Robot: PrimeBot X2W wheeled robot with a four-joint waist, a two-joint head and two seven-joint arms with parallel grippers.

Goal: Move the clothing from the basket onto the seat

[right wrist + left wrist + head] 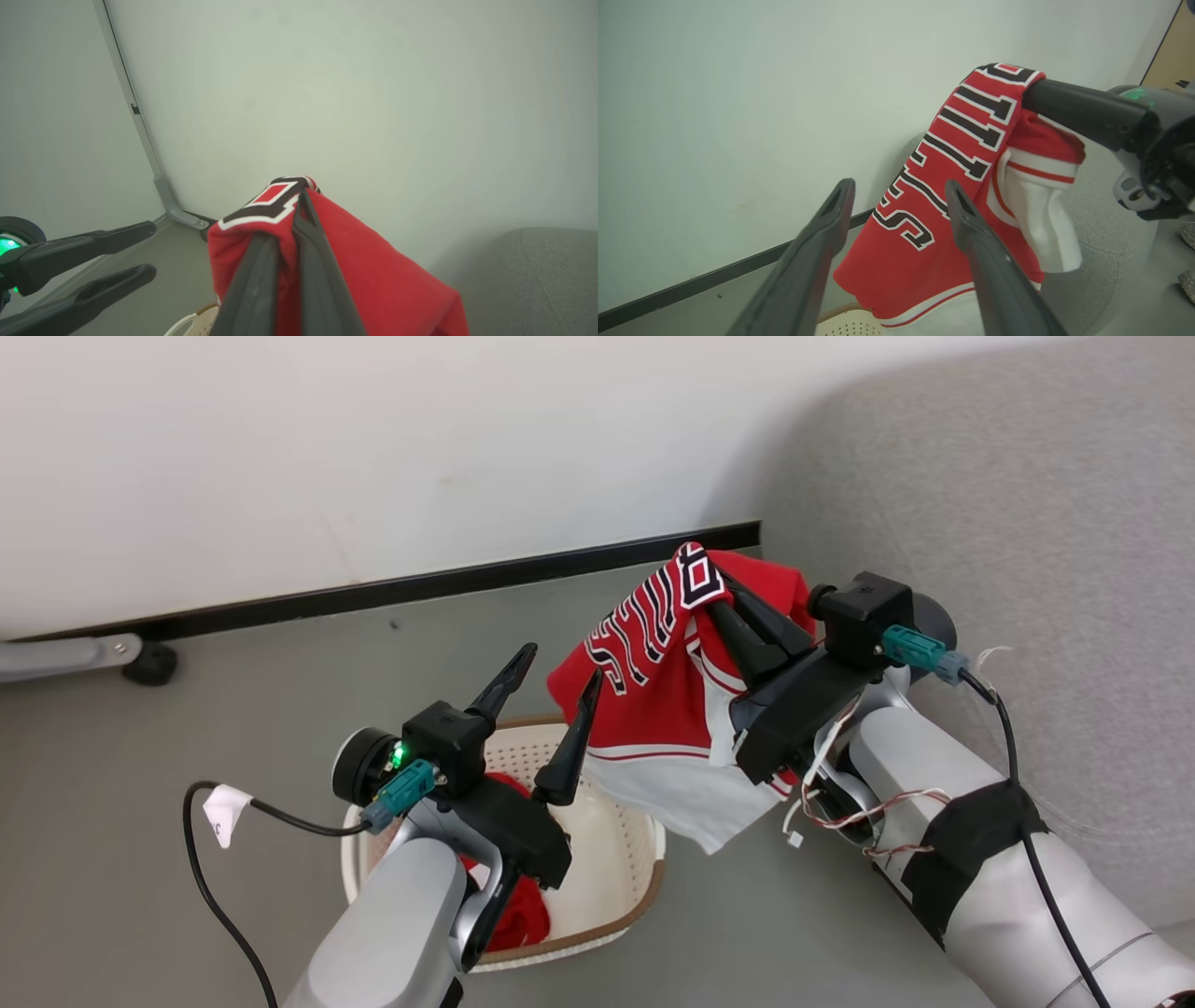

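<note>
Clothing in red with white trim sits in two places. One red garment lies in the basket on the grey floor at the near left. Most of it is hidden under the robot's pale left forearm, so its kind cannot be told. The forearm also covers much of the basket's left side.

Above the basket, the left hand stands wide apart and holds nothing. One fingertip lies close by the hanging cloth, and whether they touch cannot be told.

To the right, the right hand is pinched tight on a fold of the jersey. The jersey hangs in the air over the basket's far right corner, its white lower part drooping past the rim. Its black, white-outlined letters are too crumpled to read.

At the far right is the light-grey seat, cut off by the picture's edge and bare of clothing where it shows. Behind everything stands a pale wall with a dark baseboard.
</note>
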